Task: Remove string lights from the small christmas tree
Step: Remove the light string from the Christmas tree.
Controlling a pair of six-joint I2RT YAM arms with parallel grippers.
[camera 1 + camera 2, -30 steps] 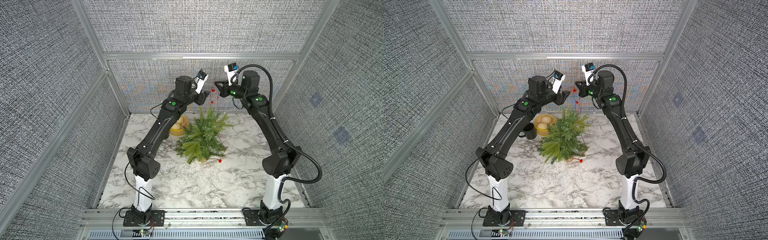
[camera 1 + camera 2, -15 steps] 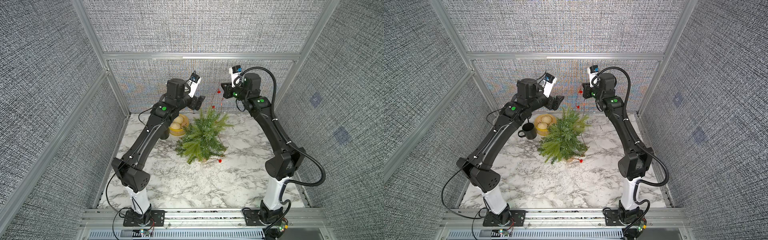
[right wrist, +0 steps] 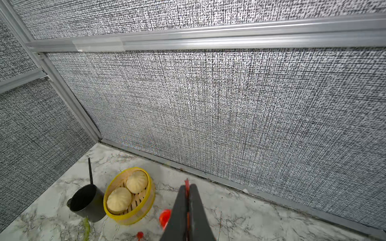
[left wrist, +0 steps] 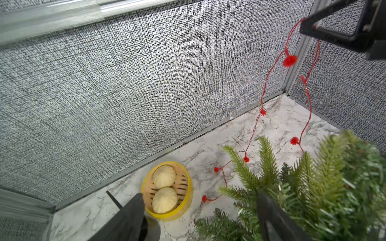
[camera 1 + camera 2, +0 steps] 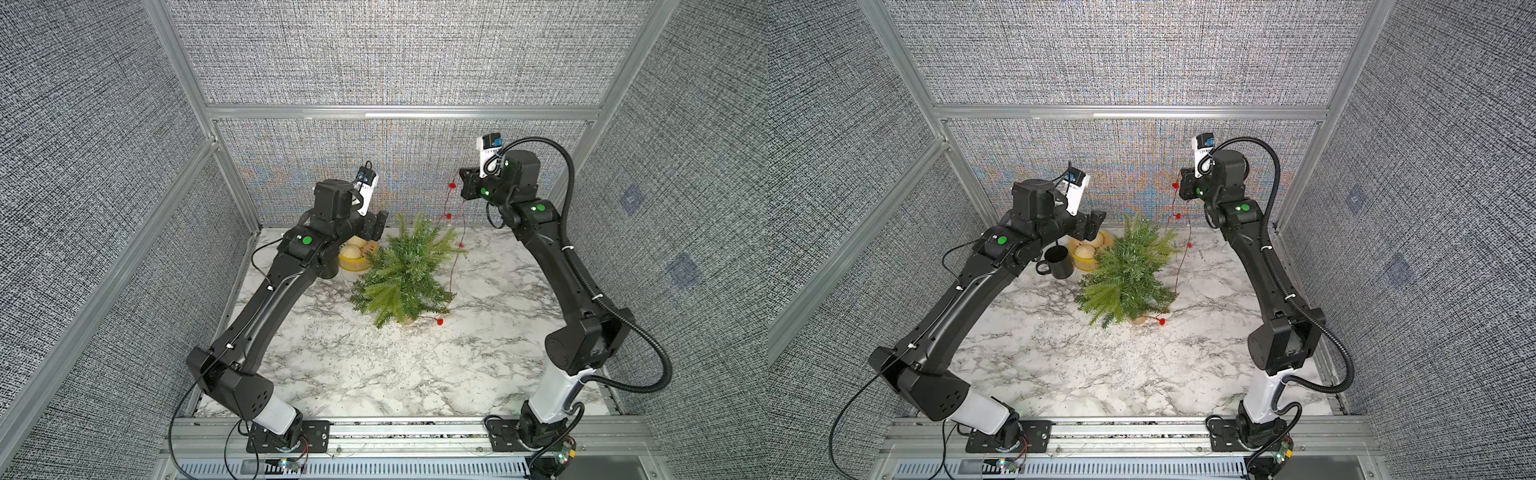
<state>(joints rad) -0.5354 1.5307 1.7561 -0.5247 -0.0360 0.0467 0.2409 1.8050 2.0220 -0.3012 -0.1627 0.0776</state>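
The left gripper (image 5: 379, 224) is wide open and holds nothing, up by the left of the tree (image 5: 405, 274) top. The lights (image 5: 448, 216) are partly off. The right gripper (image 5: 462, 185) is pinched shut on them, high over the tree's right side. They hang down into the low branches, and one bulb (image 5: 439, 321) lies at the tree's foot. More pulling is left.
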